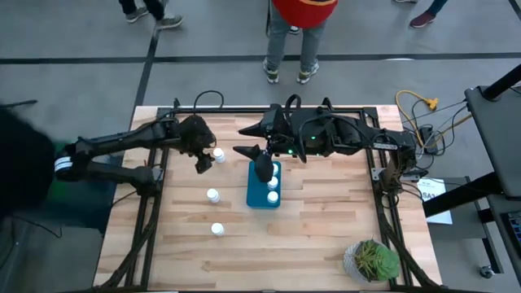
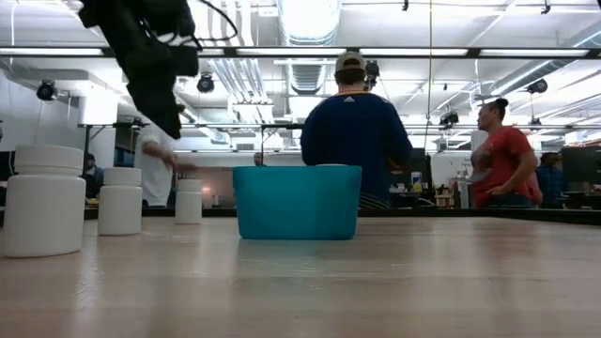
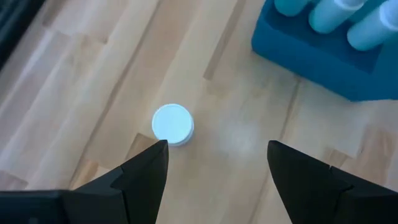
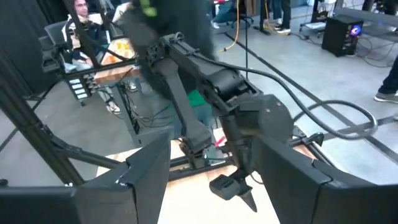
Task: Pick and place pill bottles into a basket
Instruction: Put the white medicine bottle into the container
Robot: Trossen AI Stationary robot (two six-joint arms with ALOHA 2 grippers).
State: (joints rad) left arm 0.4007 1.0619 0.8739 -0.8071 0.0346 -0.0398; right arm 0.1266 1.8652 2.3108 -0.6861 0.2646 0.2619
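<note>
Fingers (image 3: 146, 171) of the left gripper (image 3: 217, 165) spread wide above one pill bottle (image 3: 173, 124) on the counter (image 3: 93, 93).
Two more bottles (image 1: 212, 195) (image 1: 217, 229) stand apart on the wood, left of the teal basket (image 1: 262, 198), which holds others (image 1: 273, 195). The right gripper (image 1: 263, 167) hovers over the basket, its fingers (image 4: 149, 174) also parted.

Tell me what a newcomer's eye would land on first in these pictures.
The teal basket at the middle of the table, with white pill bottles standing in it, stands out most. The left gripper hangs open over a loose bottle beside the basket, and two more bottles wait on the wood nearer the front. The right gripper hovers over the basket's far end, and a potted plant sits at the front right corner.
</note>
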